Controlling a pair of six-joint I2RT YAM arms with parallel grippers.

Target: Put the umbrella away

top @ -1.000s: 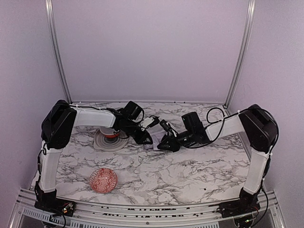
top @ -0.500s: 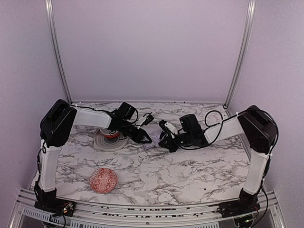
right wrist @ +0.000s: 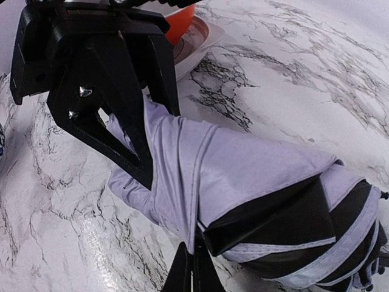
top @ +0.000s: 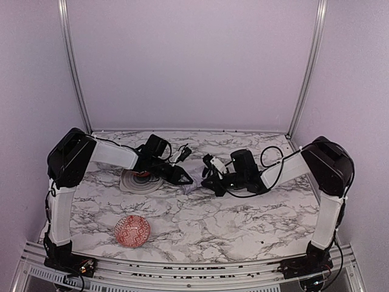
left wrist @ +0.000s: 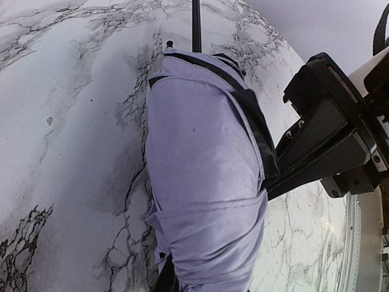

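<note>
Steadying the umbrella (left wrist: 206,182), the left gripper (top: 185,177) clamps its bundled canopy; the right gripper (right wrist: 192,264), jaws pressed together at the fabric (pinch unconfirmed), probably tidies the folds.

Thin matt cloth umbrella (right wrist: 243,164) on glossy marbled table (right wrist: 316,79).

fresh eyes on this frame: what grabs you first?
The lavender umbrella, collapsed into a wrinkled bundle, is at the middle of the marble table, where both arms meet. The left pincer clamps its fabric, and the right pincer sits shut against the dark-banded end. Near the front left, a red patterned bowl stands alone.
</note>
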